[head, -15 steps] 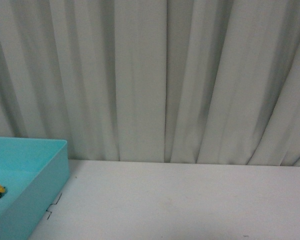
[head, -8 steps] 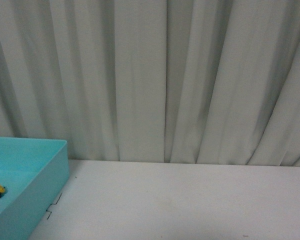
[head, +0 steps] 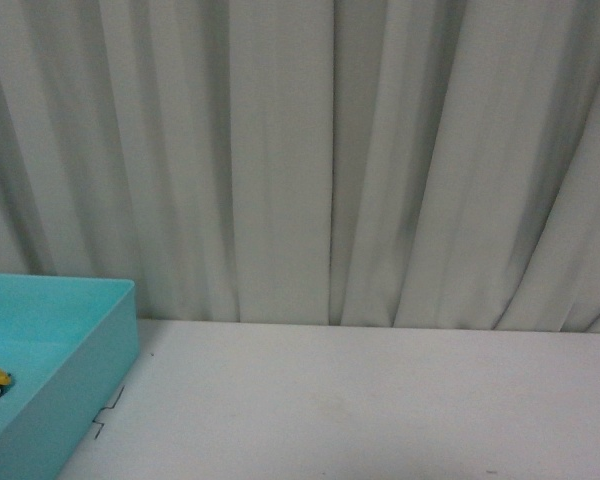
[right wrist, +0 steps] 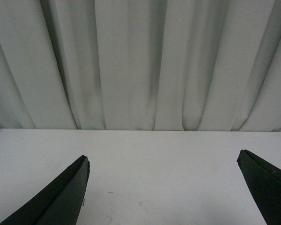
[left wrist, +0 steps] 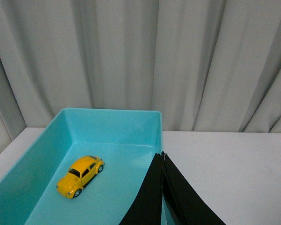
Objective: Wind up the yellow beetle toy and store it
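Yellow beetle toy (left wrist: 81, 176): upright on its wheels inside the teal bin (left wrist: 111, 118), nose toward 7 o'clock.
Left gripper (left wrist: 162, 159): fingers pressed together, empty, at the bin's 3 o'clock wall.
Right gripper (right wrist: 164, 187): spread wide, empty, over bare table (right wrist: 168, 159).
Judgement: stored; retreat upward without nudging the wall.

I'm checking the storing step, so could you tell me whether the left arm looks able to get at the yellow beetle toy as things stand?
Probably yes. The yellow beetle toy sits alone in the open-topped teal bin with nothing over it. The left gripper is shut and empty, so it would need to open first.
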Robot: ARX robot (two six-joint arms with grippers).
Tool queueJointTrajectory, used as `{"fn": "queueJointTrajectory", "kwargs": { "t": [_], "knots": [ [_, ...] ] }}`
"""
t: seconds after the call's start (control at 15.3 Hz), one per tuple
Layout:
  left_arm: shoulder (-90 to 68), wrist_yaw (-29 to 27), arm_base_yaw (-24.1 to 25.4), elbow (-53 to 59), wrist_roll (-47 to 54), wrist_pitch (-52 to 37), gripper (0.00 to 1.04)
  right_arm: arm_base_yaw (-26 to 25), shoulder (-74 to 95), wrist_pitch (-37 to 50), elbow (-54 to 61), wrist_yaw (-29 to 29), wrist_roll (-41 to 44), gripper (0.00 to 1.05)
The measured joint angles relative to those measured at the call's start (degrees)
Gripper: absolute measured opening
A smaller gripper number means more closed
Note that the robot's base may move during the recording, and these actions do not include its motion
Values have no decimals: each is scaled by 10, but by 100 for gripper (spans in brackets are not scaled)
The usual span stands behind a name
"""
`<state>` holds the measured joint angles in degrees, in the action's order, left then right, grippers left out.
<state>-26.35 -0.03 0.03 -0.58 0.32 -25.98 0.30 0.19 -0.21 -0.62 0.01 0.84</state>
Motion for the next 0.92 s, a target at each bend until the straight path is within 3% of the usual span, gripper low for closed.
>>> {"fn": "queueJointTrajectory", "kwargs": {
  "t": [0.79, 0.92],
  "knots": [
    [165, 0, 0, 0, 0, 160, 2, 0, 0, 0, 0, 0, 0, 98],
    [259, 0, 0, 0, 0, 261, 2, 0, 0, 0, 0, 0, 0, 98]
  ]
}}
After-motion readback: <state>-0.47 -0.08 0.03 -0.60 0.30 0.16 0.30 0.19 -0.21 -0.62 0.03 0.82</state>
